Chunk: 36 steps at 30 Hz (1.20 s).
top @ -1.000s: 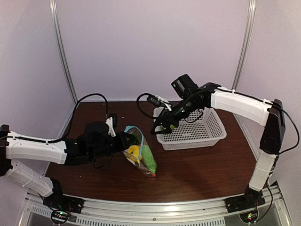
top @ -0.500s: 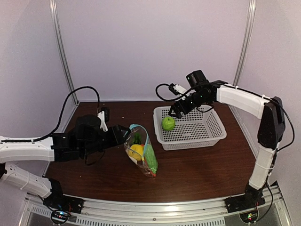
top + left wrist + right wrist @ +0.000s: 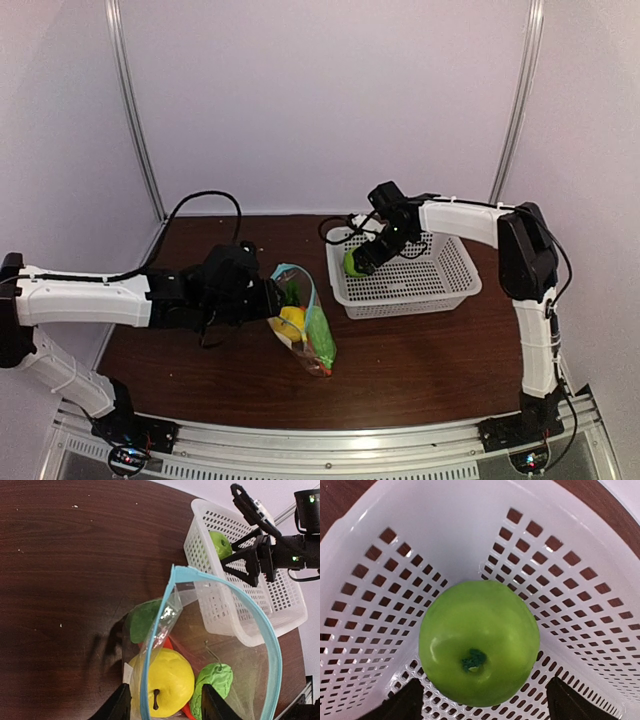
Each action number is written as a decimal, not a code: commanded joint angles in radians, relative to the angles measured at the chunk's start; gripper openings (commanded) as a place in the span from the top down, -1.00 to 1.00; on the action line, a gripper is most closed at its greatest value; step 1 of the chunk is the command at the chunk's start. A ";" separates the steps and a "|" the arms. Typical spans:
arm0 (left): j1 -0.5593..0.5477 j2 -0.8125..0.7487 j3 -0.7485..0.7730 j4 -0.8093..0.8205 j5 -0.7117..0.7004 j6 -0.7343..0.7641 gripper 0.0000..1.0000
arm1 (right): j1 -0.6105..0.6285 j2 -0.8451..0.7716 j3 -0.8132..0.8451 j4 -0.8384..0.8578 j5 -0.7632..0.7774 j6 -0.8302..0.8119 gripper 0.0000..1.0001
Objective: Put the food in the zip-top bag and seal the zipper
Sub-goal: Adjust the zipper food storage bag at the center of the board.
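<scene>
Right gripper [image 3: 487, 707] hung spread over green apple [image 3: 479, 642], which sat in white basket [image 3: 580, 580] corner, straight ahead of it. Left gripper [image 3: 165, 707] spread, straddling open bag [image 3: 247, 677] rim, well apart from apple.

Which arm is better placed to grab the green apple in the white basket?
Right. The right gripper is open directly over the apple in the basket corner, while the left gripper sits at the bag mouth.
</scene>
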 commanded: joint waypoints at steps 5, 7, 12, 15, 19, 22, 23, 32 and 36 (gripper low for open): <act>0.003 0.027 0.048 -0.045 -0.052 -0.013 0.29 | -0.004 -0.007 0.000 0.076 -0.040 0.009 -0.14; 0.007 0.029 0.045 -0.042 -0.064 -0.018 0.39 | -0.006 -0.019 -0.013 0.086 -0.040 0.006 0.06; 0.011 0.025 0.037 0.000 -0.053 -0.005 0.73 | -0.012 -0.088 -0.055 0.067 -0.052 -0.014 0.42; 0.010 0.018 0.024 0.055 -0.035 0.013 0.85 | -0.012 -0.150 -0.097 0.081 -0.048 -0.025 0.46; 0.009 0.009 0.014 0.104 -0.009 0.027 0.99 | -0.012 -0.187 -0.132 0.111 -0.045 -0.013 -0.11; 0.009 0.003 0.016 0.104 -0.005 0.028 1.00 | -0.012 -0.122 -0.090 0.100 -0.047 -0.007 -0.38; 0.010 -0.001 0.016 0.102 -0.005 0.027 1.00 | -0.012 -0.094 -0.065 0.091 -0.053 -0.001 -0.40; 0.009 -0.030 0.026 0.115 0.036 0.063 1.00 | -0.012 0.060 0.086 0.102 -0.082 0.049 -0.55; 0.008 -0.016 0.043 0.116 0.066 0.073 1.00 | -0.013 0.066 0.083 0.119 -0.063 0.057 -0.40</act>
